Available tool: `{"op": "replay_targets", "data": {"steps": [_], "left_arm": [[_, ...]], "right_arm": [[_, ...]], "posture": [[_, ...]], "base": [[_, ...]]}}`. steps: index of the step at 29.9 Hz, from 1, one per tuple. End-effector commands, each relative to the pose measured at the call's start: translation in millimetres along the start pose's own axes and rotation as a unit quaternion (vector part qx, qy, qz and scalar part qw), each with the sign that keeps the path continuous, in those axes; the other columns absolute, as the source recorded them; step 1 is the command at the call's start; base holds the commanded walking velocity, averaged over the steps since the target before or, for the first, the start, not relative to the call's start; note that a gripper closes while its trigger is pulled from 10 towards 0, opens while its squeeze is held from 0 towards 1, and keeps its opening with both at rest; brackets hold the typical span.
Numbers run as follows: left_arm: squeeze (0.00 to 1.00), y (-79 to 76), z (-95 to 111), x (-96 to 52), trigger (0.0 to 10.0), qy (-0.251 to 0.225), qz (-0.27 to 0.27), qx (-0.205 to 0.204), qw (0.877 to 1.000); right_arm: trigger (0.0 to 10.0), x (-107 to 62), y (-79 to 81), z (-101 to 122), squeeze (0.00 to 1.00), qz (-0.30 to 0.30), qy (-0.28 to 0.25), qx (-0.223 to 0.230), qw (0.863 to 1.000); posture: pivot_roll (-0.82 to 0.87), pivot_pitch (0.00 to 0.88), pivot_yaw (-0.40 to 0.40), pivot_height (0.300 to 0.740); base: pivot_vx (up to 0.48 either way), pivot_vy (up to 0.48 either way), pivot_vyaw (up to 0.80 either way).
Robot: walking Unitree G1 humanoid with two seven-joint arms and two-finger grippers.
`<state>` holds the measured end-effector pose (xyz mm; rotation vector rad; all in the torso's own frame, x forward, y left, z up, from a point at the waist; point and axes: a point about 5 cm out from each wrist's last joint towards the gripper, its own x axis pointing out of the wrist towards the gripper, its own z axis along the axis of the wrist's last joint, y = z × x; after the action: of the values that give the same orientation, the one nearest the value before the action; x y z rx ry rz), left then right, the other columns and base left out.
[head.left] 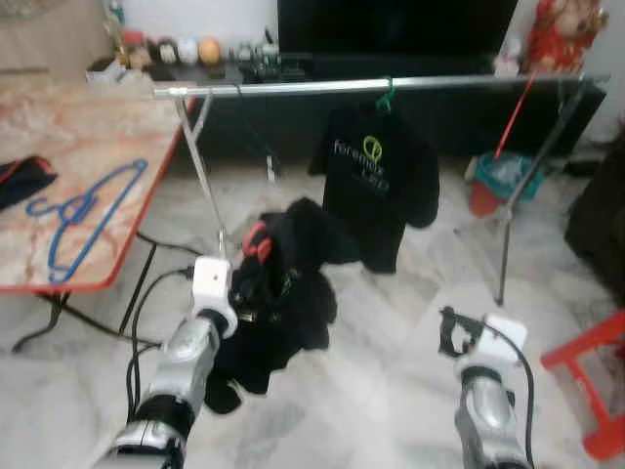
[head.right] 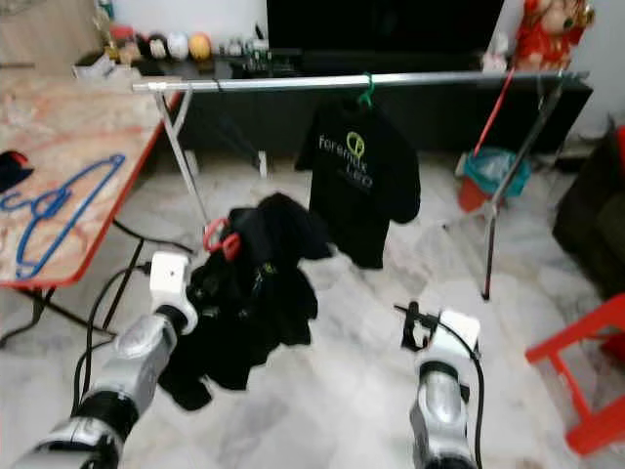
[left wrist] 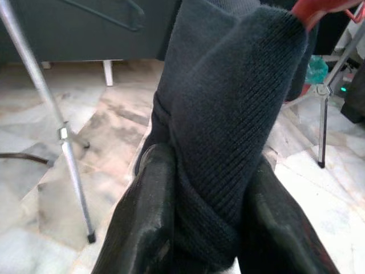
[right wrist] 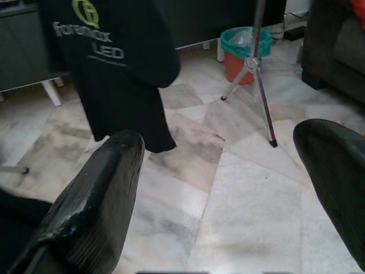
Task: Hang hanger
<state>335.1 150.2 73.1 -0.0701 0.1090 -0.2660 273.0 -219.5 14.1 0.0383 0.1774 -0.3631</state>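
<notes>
Left end effector [head.left: 256,283] is clamped on bunched knit of the black garment [head.left: 283,293], not on the red hanger [head.left: 256,241], so cloth could slip off before the rail [head.left: 391,86] at 12 o'clock. Hanger sits at the bundle's top, hook up toward 11 o'clock; long axis hidden in fabric. Right end effector [head.left: 449,334] gapes wide, empty, at 4 o'clock.

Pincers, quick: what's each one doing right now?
Left pincer: shut on the black garment with the red hanger.
Right pincer: open, holding nothing, low over the floor.
</notes>
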Motion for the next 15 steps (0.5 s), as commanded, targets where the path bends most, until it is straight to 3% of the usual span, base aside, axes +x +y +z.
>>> {"op": "replay_targets", "data": {"steps": [1,15], "left_arm": [[0.0,-8.9,11.1,7.4,10.0,-0.019,-0.019,0.01,1.0],[0.0,-11.8,11.7,8.7,10.0,-0.02,-0.022,0.009,1.0]], "right_arm": [[10.0,0.7,-4.9,0.4,0.0,-0.012,-0.001,0.001,1.0],[10.0,0.3,-3.2,-2.7,0.0,-0.017,0.011,0.007,1.0]], "posture": [[-0.06,0.023,0.007,0.74],[-0.05,0.0,-0.003,0.74]], "base": [[0.356,0.0,0.0],[0.365,0.0,0.0]]}}
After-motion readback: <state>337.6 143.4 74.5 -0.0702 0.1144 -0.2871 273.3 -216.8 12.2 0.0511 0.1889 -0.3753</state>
